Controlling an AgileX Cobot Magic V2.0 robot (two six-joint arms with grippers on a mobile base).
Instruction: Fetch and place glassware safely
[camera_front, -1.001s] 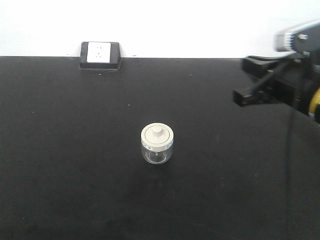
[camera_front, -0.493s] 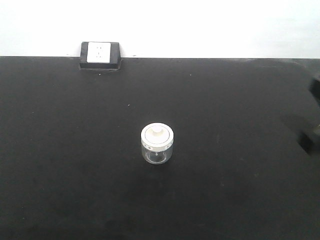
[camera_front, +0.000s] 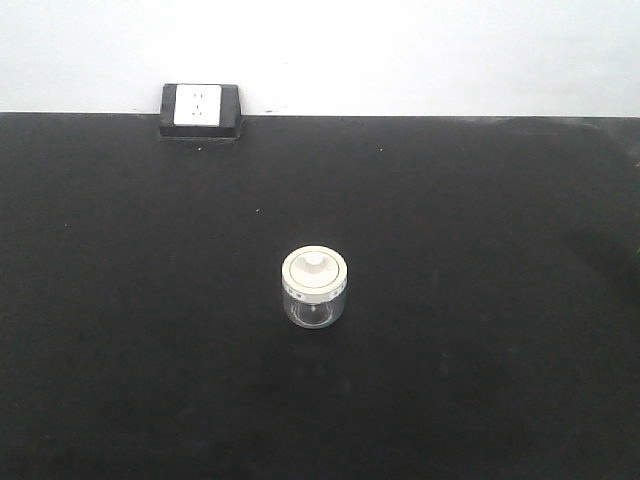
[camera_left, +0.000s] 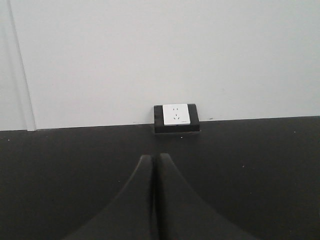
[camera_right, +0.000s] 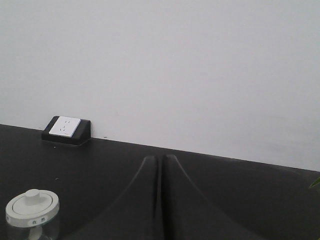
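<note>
1. Front view: the glass jar (camera_front: 315, 290) stands upright near the middle of the black table (camera_front: 480, 300), with its cream lid (camera_front: 315, 271) on top.
2. A second ago the right arm was in this view, by the table's right edge. Now it is gone from there.
3. Nothing touches the jar. It is in the same spot as before.
4. A wall socket (camera_front: 200, 108) sits at the table's back edge, toward the left corner, well apart from the jar.
5. Right wrist view: the right gripper (camera_right: 160, 165) has its two fingers pressed together, with nothing between them. The jar shows low at the left, away from the fingers.
6. Left wrist view: the left gripper (camera_left: 154, 162) is pressed together too, and empty. It points at the socket. No jar shows here.
7. I think the jar has been set down and let go, so the job looks nearly done or done.
</note>
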